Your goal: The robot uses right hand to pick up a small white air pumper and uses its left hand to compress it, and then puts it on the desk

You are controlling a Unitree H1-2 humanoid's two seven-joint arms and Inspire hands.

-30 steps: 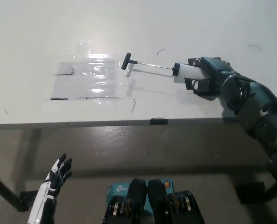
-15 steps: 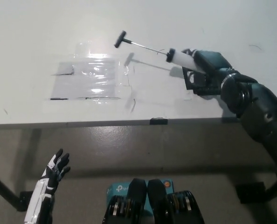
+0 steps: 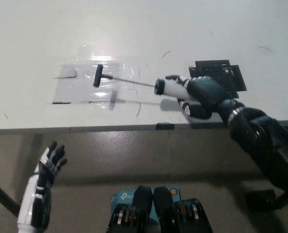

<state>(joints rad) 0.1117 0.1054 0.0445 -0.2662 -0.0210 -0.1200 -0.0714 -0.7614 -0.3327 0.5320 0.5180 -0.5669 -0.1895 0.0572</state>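
Down low at the left, the white left hand (image 3: 49, 162), below the edge of the surface (image 3: 32, 43), fingers spread a little, holding nothing. Pointing up toward the edge, well apart from everything on top.

Farther up, at the right, the black right hand (image 3: 200, 97), fingers wrapped tight around the fat white tube of the air pump (image 3: 169, 87). Held up above the surface near its front edge, not lying down. Thin metal rod (image 3: 132, 83) pulled far out of the tube, reaching to the left. Small black handle (image 3: 98, 75) at the end of the rod, standing crosswise. Gray shadow of the pump just below it on the surface.

Under the handle end, a flat sheet of clear plastic (image 3: 86, 87), shiny, stuck down on the white top, with a bit of dark tape at its edges. Small black tab (image 3: 165, 126) at the front edge of the surface.

Behind the right hand, a black square shape (image 3: 221, 73) on the surface. A few thin dark marks farther back.
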